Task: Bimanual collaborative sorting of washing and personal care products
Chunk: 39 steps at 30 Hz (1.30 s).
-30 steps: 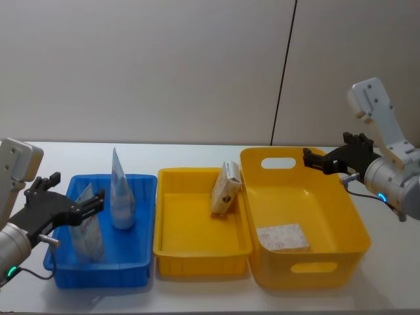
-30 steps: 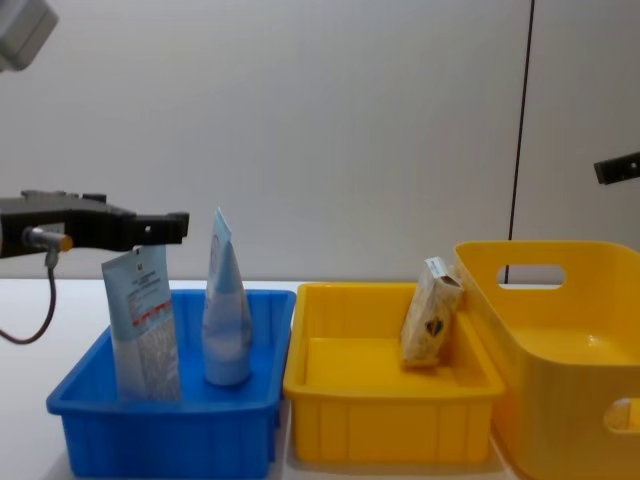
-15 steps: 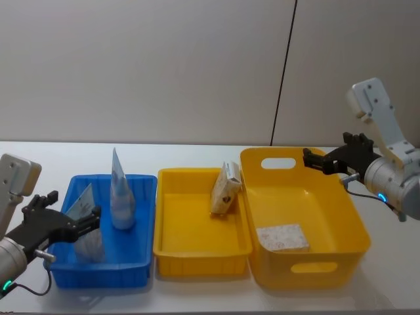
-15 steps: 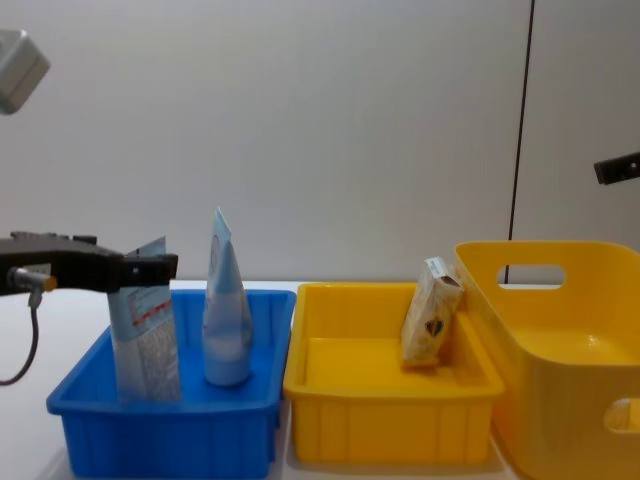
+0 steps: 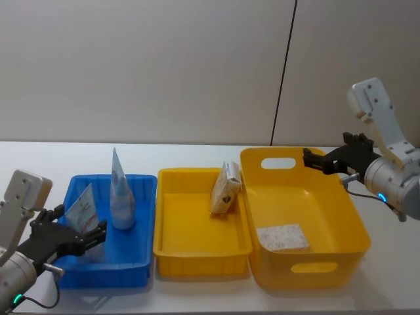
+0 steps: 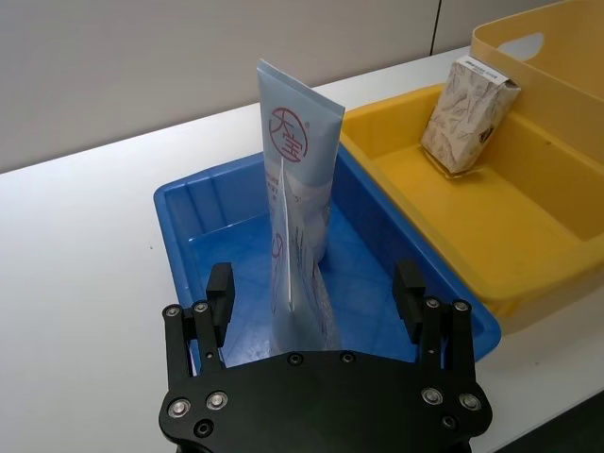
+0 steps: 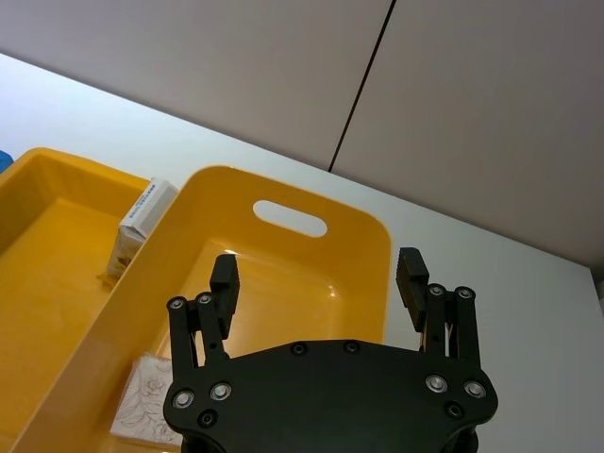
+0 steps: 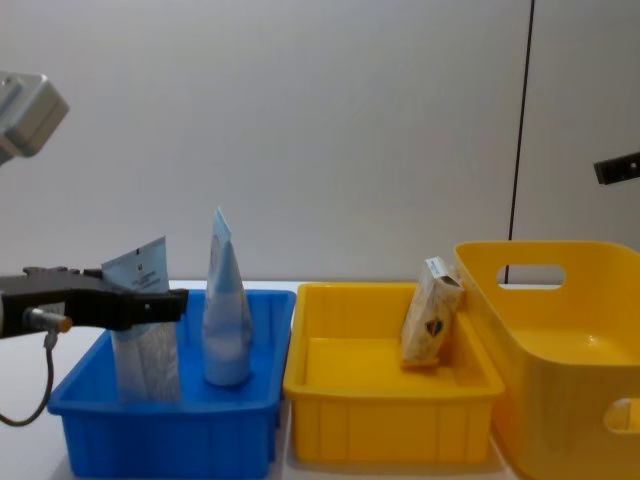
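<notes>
Fingers of our left gripper, spread and grasping nothing, straddle the pale-blue plastic pouch in the blue plastic bin's near left corner. Behind, a pale-blue tube reads "大宝" in red. Pouches and tubes are sorted here, we judge. Our right gripper hangs spread over the deep yellow plastic bin's far right corner.
</notes>
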Available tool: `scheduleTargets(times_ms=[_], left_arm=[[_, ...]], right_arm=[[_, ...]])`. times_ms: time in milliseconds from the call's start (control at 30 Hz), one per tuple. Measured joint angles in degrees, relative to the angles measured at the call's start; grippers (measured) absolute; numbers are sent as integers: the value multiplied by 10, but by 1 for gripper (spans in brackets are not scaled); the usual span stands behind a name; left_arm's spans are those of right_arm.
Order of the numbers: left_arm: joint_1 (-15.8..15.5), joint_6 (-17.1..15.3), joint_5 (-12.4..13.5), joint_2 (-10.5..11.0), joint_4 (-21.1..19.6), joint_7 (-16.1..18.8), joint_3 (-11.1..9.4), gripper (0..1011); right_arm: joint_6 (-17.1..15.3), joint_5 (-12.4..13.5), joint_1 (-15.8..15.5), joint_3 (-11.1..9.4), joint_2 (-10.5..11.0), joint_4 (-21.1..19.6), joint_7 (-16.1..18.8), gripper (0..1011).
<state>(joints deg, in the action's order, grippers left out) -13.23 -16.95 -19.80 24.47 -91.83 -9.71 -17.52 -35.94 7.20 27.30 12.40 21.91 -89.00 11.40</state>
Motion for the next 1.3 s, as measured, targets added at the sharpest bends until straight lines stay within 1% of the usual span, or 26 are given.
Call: scheduleTargets(times_ms=[67,100,333,567,800,900,967,1033,1067,1167,1200,1267,1300], left_arm=[[1,3,3,-2,2,3,-1,1001],[4,9,9,-7,4,9,-2,1001],[9,29,30,-19,11,30,-8,1001],[12,41,43,-27,15,43,-11,1001],[14,48,51,-31,17,50,-13,1002],[14,50,53,-33,18,52,-13,944],[15,51,54,-34,19,54,-13,884],[15,52,55,-34,19,54,-13,860],[15,53,56,-35,19,55,-14,798],[15,54,57,-35,20,56,-14,745],[15,54,57,-35,20,56,-14,685],[15,55,58,-36,20,57,-14,646],[15,55,58,-36,20,57,-14,587]], right_arm=[[0,0,0,0,0,0,0,1002],[0,0,0,0,0,0,0,1002],[0,0,0,0,0,0,0,1002],[0,0,0,0,0,0,0,1002],[0,0,0,0,0,0,0,1002],[0,0,0,0,0,0,0,1002],[0,0,0,0,0,0,0,1002],[0,0,0,0,0,0,0,1002],[0,0,0,0,0,0,0,1002],[0,0,0,0,0,0,0,1003],[0,0,0,0,0,0,0,1002],[0,0,0,0,0,0,0,1002],[0,0,0,0,0,0,0,1002]])
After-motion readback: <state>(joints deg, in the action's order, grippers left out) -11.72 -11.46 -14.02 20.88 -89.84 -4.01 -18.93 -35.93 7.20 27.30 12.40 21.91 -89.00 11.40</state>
